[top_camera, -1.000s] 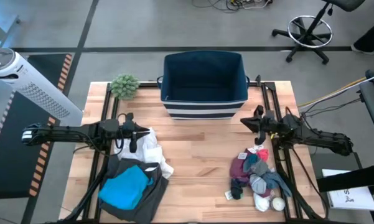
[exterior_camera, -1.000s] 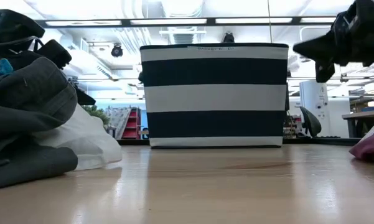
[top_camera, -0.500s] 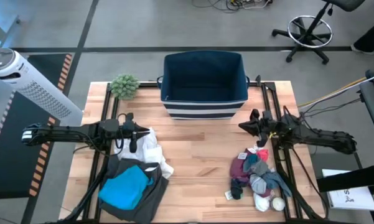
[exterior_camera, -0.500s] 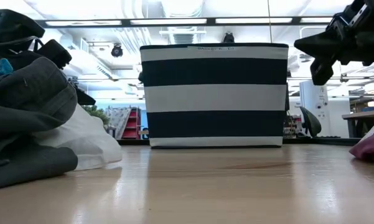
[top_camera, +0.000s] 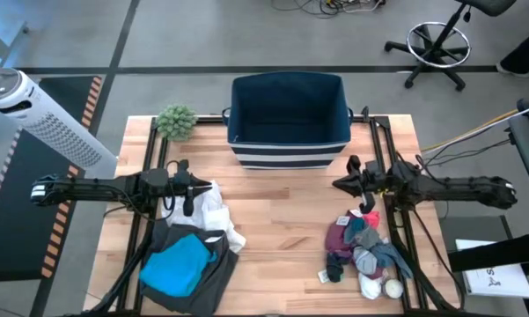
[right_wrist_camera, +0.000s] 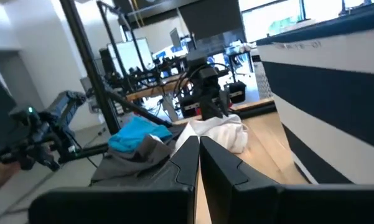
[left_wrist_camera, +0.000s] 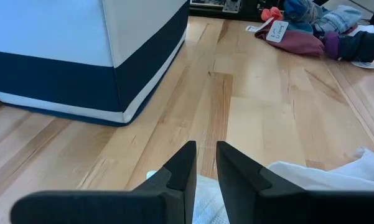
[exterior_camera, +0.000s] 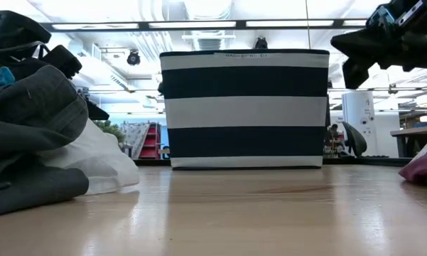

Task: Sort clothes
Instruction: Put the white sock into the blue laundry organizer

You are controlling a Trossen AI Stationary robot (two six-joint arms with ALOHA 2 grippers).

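The right gripper (top_camera: 341, 183), fingers closed and empty, hovers over bare desk behind and to the left of the sock heap (top_camera: 363, 246) at the desk's right front edge, so it should open and descend onto one sock; the left gripper (top_camera: 190, 187), nearly closed, waits over the white garment (top_camera: 213, 211).

Striped navy bin (exterior_camera: 244, 108) centre, dark grey garment (exterior_camera: 30, 135) over white garment (exterior_camera: 99, 165) left, maroon garment (exterior_camera: 425, 171) right.
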